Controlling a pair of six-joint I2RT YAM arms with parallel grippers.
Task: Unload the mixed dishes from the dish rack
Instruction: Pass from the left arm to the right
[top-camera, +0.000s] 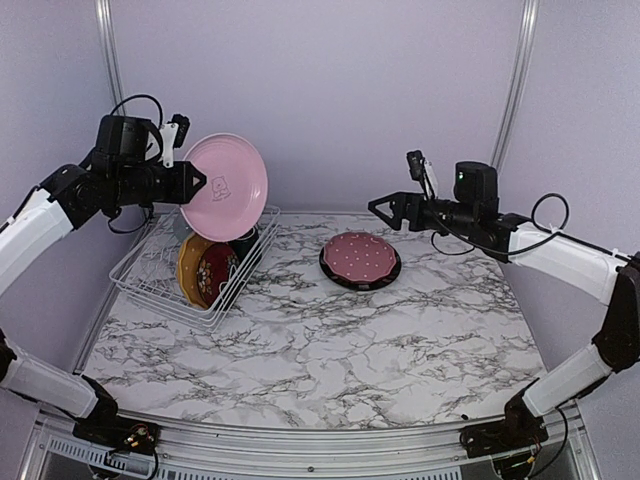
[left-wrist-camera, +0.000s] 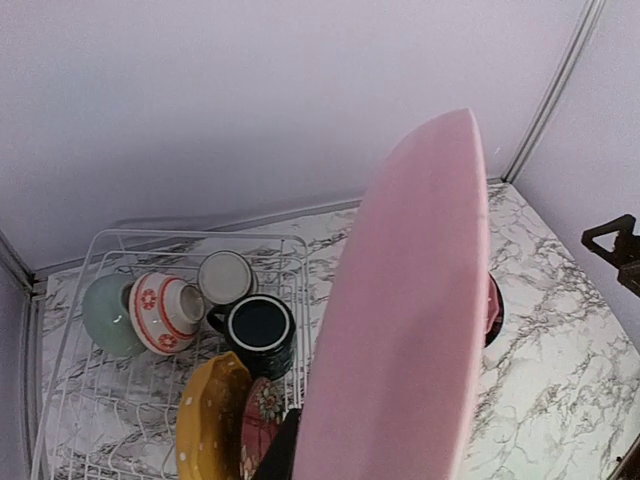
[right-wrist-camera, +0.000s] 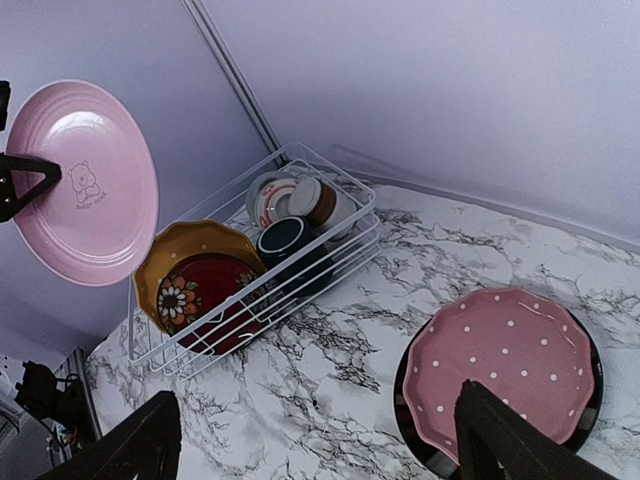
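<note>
I have the left pincer (top-camera: 198, 183) clamped on the rim of a pink plate (top-camera: 238, 175) with a bear drawing on its face. The plate stands on edge in the air, and the dish rack (left-wrist-camera: 180, 237) lies just below that pincer. The right pincer (top-camera: 382, 210) gapes wide and holds nothing. It hovers well apart from the raised plate, and under it a pink dotted plate (top-camera: 360, 257) sits stacked on a black plate (top-camera: 360, 286) on the marbled surface (top-camera: 320, 350). I judge the step to be bringing the pink plate to the right pincer, to hand it over in the air. A rim hold on a tilted plate can slip, so I would grip firmly, swing clear of the rack's prongs, and let the right pincer close on the plate before loosening. Directly beneath the left pincer I count one orange-yellow plate (left-wrist-camera: 205, 420) and one dark red floral plate (left-wrist-camera: 262, 410). Beyond them stands one dark teal mug (left-wrist-camera: 258, 330). Farther off are two pale cups, one red-patterned (left-wrist-camera: 165, 310) and one plain (left-wrist-camera: 225, 277), and one pale green bowl (left-wrist-camera: 105, 315). That makes five plates in all.
</note>
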